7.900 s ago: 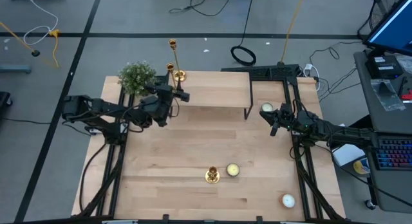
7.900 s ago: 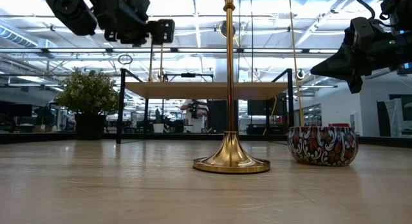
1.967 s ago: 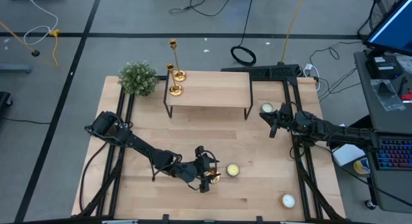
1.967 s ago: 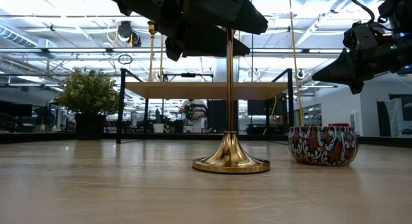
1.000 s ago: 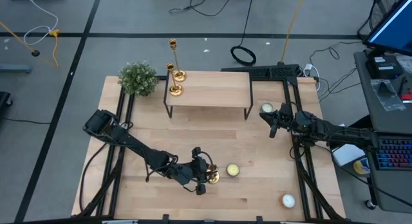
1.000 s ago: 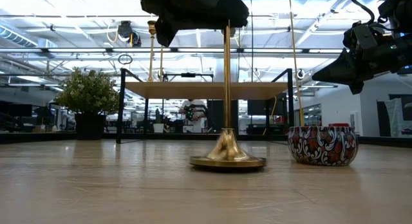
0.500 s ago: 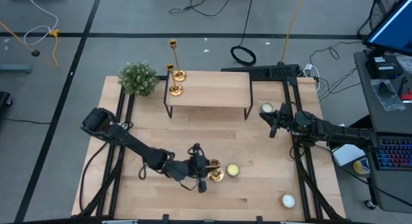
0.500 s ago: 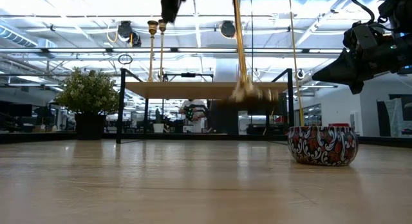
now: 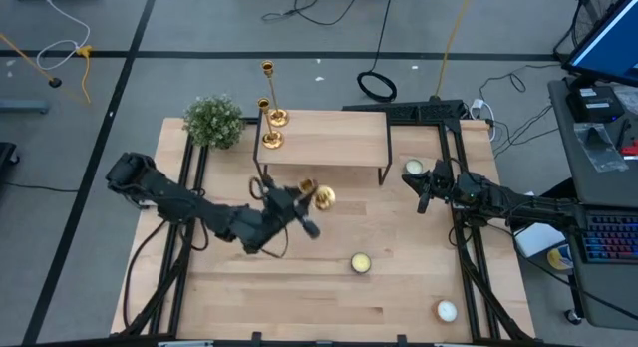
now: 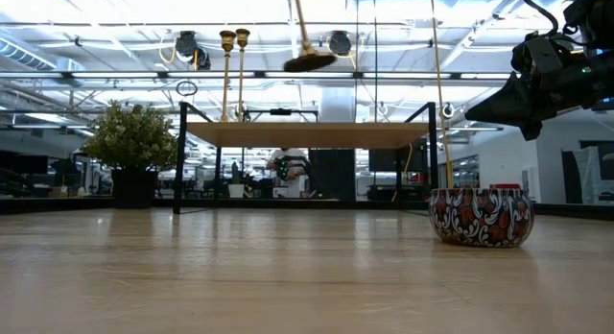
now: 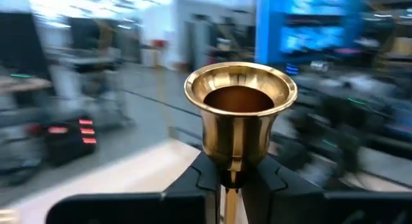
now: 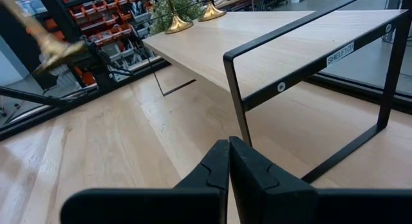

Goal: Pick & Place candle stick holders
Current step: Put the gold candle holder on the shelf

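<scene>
We carry the third candlestick [image 9: 321, 197] aloft, clenched at its stem in the left gripper [image 11: 230, 177], toward the shelf [image 9: 339, 143] where two candlesticks [image 9: 272, 128] stand; the right gripper [image 12: 228, 153] waits clenched, far right.

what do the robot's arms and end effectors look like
Both arms are matte black with jointed tubular links and blocky wrist housings. Left end effector and right end effector each have two flat, angular black fingers with notched inner edges. No markings are discernible, but loose cables loop from the left arm.
</scene>
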